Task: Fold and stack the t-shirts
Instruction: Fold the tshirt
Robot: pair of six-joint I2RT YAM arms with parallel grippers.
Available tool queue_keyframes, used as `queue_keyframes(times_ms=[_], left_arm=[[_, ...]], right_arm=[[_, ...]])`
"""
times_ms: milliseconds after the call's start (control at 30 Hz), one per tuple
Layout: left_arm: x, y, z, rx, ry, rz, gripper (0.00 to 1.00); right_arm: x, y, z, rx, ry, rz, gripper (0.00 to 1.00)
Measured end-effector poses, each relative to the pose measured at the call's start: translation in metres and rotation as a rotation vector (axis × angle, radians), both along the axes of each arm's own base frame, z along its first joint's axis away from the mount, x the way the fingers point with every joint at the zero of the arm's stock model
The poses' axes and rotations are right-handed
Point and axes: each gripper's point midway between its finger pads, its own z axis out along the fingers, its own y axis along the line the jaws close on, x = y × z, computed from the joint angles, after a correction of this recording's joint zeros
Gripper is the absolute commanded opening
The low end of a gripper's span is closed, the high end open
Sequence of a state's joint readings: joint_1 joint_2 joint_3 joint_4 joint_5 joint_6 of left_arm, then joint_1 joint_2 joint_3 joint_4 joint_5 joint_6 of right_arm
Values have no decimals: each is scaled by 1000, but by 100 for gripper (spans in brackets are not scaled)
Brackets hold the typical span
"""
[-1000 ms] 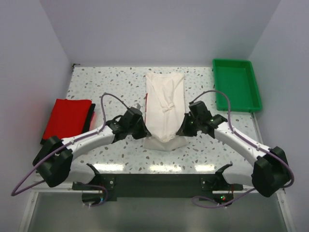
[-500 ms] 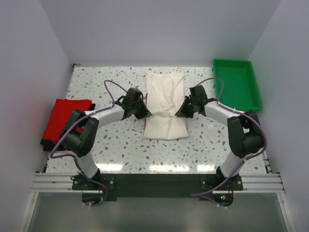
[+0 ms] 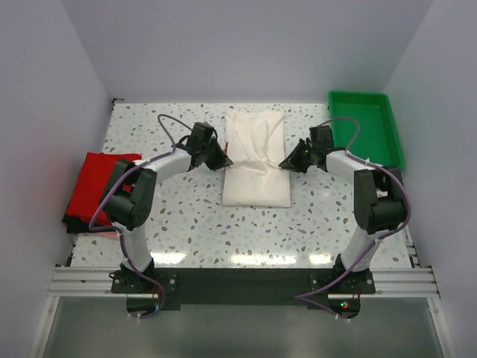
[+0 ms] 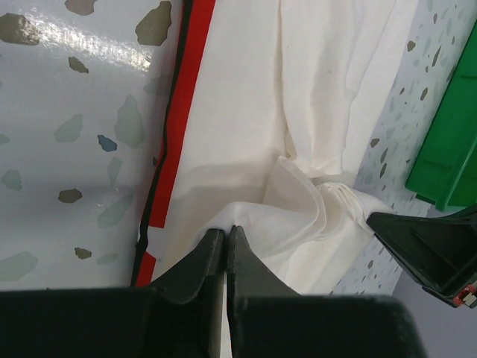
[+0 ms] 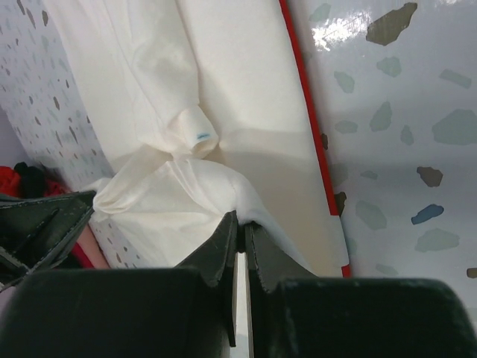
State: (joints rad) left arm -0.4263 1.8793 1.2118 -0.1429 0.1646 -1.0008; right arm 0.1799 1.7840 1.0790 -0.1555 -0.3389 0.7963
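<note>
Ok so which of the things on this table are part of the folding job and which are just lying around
Job: white t-shirt, pinched at both sides by left gripper and right gripper; folded red t-shirt at the left edge.
Lying about: green tray, far right corner.

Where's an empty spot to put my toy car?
The table is bare in front, between the white shirt and the arm bases, and at the back left corner. The green tray looks empty too. It is crowded in the middle, where the left gripper and right gripper pinch the shirt, and by the red shirts.
</note>
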Motion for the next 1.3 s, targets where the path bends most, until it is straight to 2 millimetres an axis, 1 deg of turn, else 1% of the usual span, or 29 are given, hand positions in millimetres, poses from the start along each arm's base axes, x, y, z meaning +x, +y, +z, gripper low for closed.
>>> queue_keyframes(times_ms=[200, 500, 600, 667, 767, 800, 833, 867, 900, 933, 967, 1000, 1033, 1100, 1167, 1233, 1267, 1300], left_arm=[[2, 6, -8, 4, 23, 9, 0], [8, 17, -9, -7, 29, 28, 1], [8, 16, -11, -10, 34, 24, 4], [8, 15, -14, -11, 37, 17, 8], [8, 15, -20, -6, 43, 5, 15], [9, 15, -21, -5, 45, 3, 18], [10, 15, -22, -4, 44, 0, 25], [10, 16, -22, -5, 43, -1, 30], [11, 18, -22, -3, 41, -4, 39], [13, 20, -22, -3, 35, -6, 53], [15, 22, -21, -2, 27, -8, 58], [17, 26, -19, 1, 20, -6, 65], [18, 30, -17, 7, 12, -5, 66], [21, 35, -10, 14, -9, 2, 66], [22, 40, 5, 22, -54, 9, 64], [15, 38, 17, 27, -82, 8, 58], [10, 35, 23, 33, -95, 3, 54], [6, 28, 28, 39, -112, -10, 44]], right_arm=[[6, -2, -1, 37, 1, -3, 0], [14, -9, 4, 73, -18, -17, 0], [16, -12, 7, 85, -25, -21, 0], [17, -13, 7, 94, -25, -22, 0], [18, -14, 2, 100, -15, -25, 0], [19, -14, -1, 102, -7, -26, 3], [20, -14, -5, 105, 2, -24, 16], [21, -14, -7, 109, 10, -25, 24], [22, -15, -10, 110, 17, -28, 31], [23, -16, -11, 110, 20, -31, 39], [24, -17, -10, 109, 19, -34, 50], [26, -19, -8, 106, 14, -36, 54], [29, -21, -5, 97, 0, -31, 57], [34, -26, 2, 71, -29, -33, 59], [33, -30, 11, 32, -55, -33, 58], [31, -29, 24, -18, -92, -27, 54], [28, -25, 31, -44, -115, -16, 53], [26, -19, 38, -70, -139, 0, 48]])
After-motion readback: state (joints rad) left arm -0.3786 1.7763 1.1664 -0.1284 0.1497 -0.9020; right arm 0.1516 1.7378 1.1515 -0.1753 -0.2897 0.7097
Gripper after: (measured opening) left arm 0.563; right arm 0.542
